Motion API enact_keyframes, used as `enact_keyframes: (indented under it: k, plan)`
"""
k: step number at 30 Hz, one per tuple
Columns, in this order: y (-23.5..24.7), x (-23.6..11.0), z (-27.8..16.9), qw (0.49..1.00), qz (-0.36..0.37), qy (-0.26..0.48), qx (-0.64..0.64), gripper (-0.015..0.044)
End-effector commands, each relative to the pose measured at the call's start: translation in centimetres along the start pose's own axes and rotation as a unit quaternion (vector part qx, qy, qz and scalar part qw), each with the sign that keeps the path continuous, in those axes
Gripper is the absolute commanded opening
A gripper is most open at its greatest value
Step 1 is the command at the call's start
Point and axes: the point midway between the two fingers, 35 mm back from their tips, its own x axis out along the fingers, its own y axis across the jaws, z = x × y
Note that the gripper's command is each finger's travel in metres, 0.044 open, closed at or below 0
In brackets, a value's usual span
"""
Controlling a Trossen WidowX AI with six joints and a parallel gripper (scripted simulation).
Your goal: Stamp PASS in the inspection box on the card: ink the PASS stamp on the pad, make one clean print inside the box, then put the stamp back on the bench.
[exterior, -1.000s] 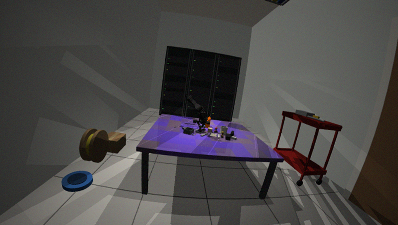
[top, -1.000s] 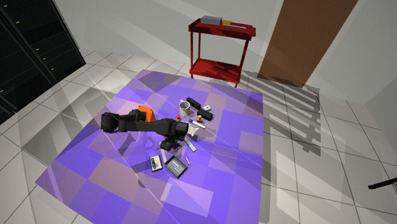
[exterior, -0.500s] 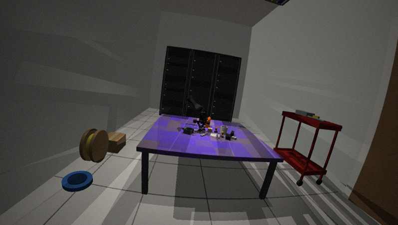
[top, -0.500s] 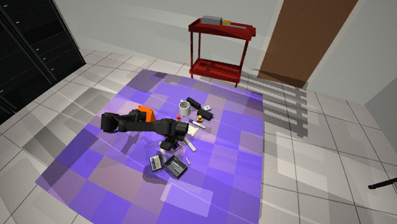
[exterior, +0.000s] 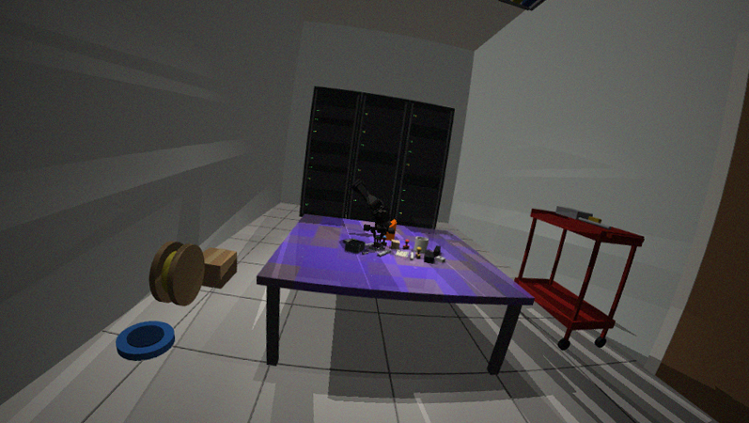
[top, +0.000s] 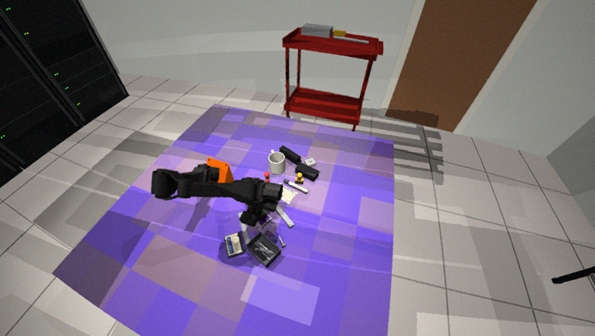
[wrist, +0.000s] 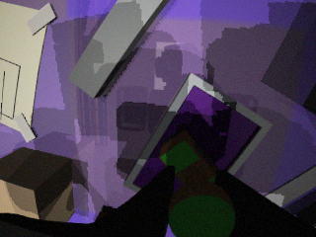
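- Top view: the black arm (top: 216,187) is seen stretched across the purple table (top: 335,295), with the gripper (top: 255,218) pointed down at a spot between the pale card (top: 287,194) beyond it and the dark tray (top: 263,250) nearer the camera. A white cup (top: 276,162) is seen farther off past the gripper, and a red cart (top: 299,65) stands well beyond the table.
- Exterior view: the gripper (exterior: 377,243) is seen low over the table's middle, with small items just beside it on the cart's side; at this range the stamp cannot be made out.
- Wrist view: the gripper (wrist: 197,207) is clamped on the PASS stamp (wrist: 197,213), its green knob held between the dark fingers. Directly beneath the stamp's foot, the grey-framed ink pad (wrist: 220,118) is seen; whether the two touch cannot be told. The card (wrist: 16,59) lies off to the gripper's left, and a grey bar (wrist: 125,27) lies ahead.
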Motion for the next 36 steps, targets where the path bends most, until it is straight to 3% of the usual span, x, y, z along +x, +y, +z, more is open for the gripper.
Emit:
enact_keyframes:
  k: [1, 36]
  plan:
    - [-0.1, -0.2, 0.0, 1.0, -0.002, 0.0, 0.001, 0.0]
    - [0.0, -4.2, 0.1, 1.0, -0.001, 0.0, 0.001, 0.0]
